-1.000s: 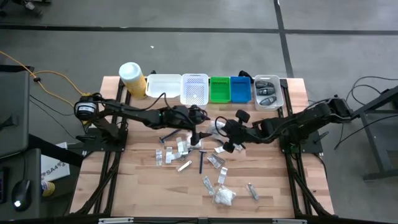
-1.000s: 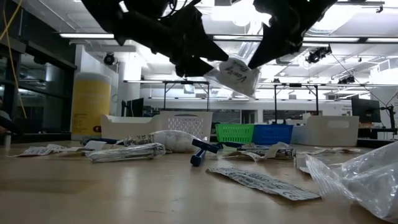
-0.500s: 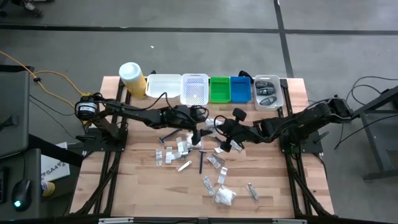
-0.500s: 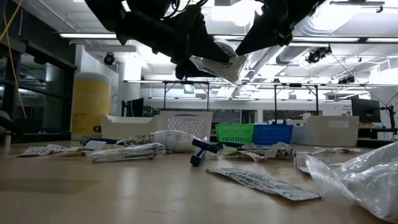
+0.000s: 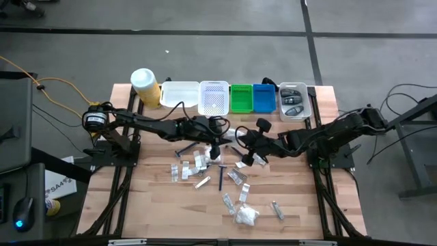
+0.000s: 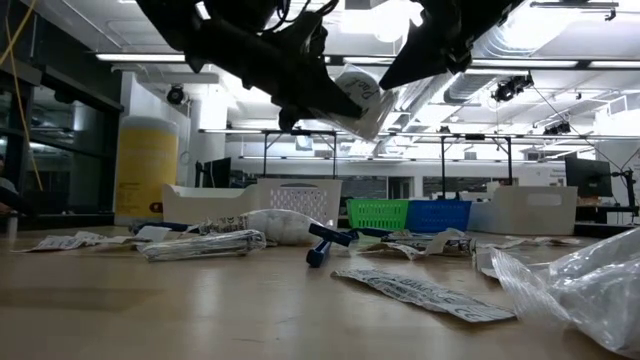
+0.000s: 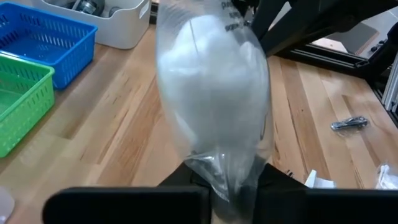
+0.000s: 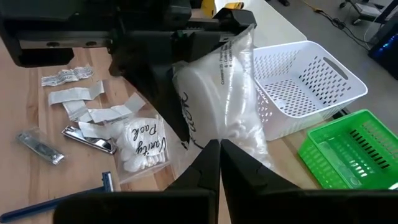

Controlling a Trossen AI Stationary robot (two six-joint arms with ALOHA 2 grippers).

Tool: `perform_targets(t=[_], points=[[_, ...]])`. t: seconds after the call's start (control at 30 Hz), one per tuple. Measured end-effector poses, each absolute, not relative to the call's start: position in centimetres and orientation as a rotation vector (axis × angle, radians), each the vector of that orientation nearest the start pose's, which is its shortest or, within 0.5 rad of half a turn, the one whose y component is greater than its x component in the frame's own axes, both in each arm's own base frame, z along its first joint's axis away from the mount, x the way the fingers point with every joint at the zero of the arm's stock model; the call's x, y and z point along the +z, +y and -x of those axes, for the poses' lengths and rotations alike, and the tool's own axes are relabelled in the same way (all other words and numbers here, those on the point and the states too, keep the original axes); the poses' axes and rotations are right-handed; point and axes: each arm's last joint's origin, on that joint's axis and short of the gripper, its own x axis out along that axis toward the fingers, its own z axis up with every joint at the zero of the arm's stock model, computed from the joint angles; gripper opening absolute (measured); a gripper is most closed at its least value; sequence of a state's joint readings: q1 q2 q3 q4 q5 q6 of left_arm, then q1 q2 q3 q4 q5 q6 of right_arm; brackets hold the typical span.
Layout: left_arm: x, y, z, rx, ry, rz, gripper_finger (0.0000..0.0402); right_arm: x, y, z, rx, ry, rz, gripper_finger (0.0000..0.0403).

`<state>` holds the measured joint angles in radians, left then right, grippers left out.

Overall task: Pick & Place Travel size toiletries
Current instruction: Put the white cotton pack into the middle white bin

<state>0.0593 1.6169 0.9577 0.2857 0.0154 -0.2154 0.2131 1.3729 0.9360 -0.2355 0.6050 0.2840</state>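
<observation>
A clear plastic sachet holding a white pad [image 7: 211, 93] hangs in the air above the middle of the wooden table [image 5: 157, 205], pinched at opposite ends by both arms. In the left wrist view the left gripper [image 7: 233, 186] is clamped on its crumpled end, and the sachet's long axis runs straight away from those fingers. The right gripper [image 8: 219, 155] is closed on the other end. From the low view the sachet [image 6: 358, 95] tilts, one end lower. Dark arms cover part of it; its printed lettering can be partly read. Other sachets [image 5: 239, 178] lie scattered below.
</observation>
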Motion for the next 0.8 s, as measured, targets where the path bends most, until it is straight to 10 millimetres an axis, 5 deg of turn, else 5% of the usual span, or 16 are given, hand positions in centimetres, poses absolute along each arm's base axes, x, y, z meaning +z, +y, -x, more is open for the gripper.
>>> perform_targets(t=[0.27,0.6,0.8], points=[[22.9,2.8,-35.0,0.105,0.385,0.197,0.0011,26.7,4.5,-27.3,-0.479,0.533,-0.059,0.0026],[23.2,10.5,-32.9,0.339,0.427,0.169,0.0014,29.3,5.2,-22.6,-0.47,0.534,-0.188,0.0169],[23.7,14.8,-31.4,0.478,0.443,0.211,0.0014,29.4,5.9,-22.1,-0.442,0.542,-0.194,0.0202]])
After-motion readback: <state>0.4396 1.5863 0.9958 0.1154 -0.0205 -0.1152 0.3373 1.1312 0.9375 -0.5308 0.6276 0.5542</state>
